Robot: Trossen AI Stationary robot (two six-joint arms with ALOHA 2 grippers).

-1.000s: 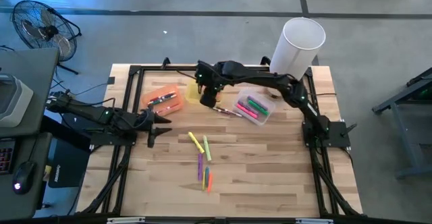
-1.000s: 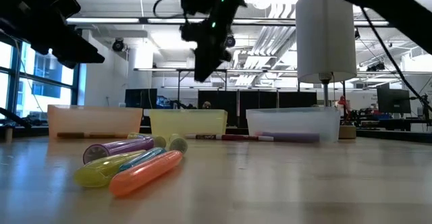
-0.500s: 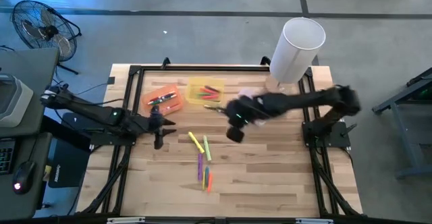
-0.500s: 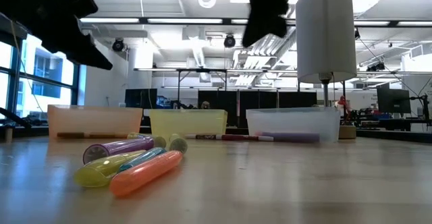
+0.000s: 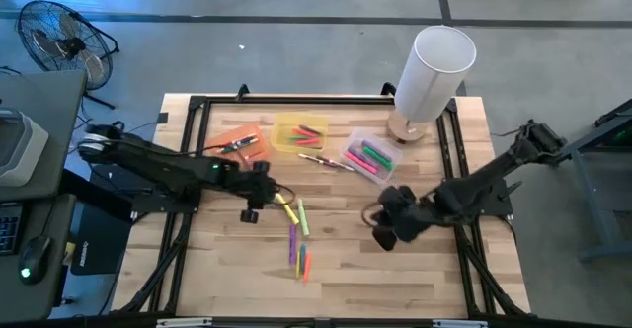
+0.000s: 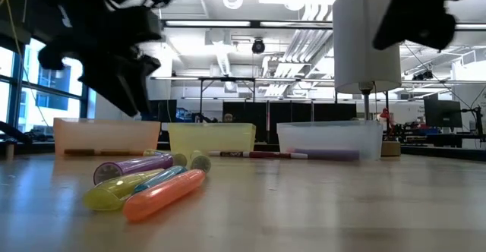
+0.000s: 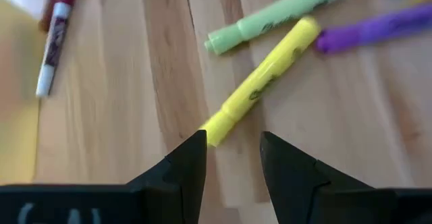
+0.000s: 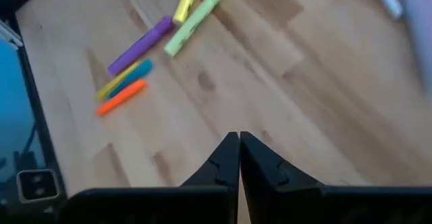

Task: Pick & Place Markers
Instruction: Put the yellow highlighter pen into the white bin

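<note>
My left fingers (image 7: pixel 226 160) are open just before the yellow marker (image 7: pixel 260 89); next I close on it; right fingers (image 8: pixel 238 158) closed, empty

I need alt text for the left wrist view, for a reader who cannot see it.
The left claw is open just short of one end of a yellow marker lying on the wooden table. Beyond it lie a green marker and a purple marker.
</note>
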